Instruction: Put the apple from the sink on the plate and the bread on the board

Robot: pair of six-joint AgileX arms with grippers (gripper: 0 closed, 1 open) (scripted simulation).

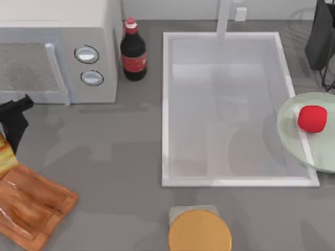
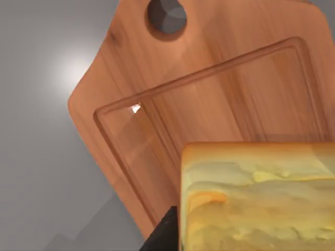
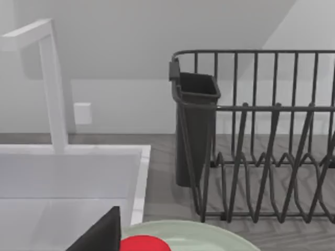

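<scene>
The red apple (image 1: 313,118) lies on the mint-green plate (image 1: 293,137), which overlaps the right rim of the sink (image 1: 166,110). My right gripper (image 3: 99,235) hangs away from the plate (image 3: 209,232) and the apple (image 3: 144,244). At the table's left edge my left gripper (image 1: 10,137) is shut on the golden bread (image 1: 5,155). In the left wrist view the bread (image 2: 256,198) hovers over the grooved wooden board (image 2: 209,89), with one dark finger (image 2: 163,235) against its side. The board (image 1: 31,204) lies at the lower left.
A microwave (image 1: 57,52) and a cola bottle (image 1: 133,49) stand at the back left. An orange-yellow disc (image 1: 200,232) rests on a grey block at the front. A dark dish rack (image 3: 261,136) stands at the back right, and a white faucet (image 3: 55,83) rises behind the sink.
</scene>
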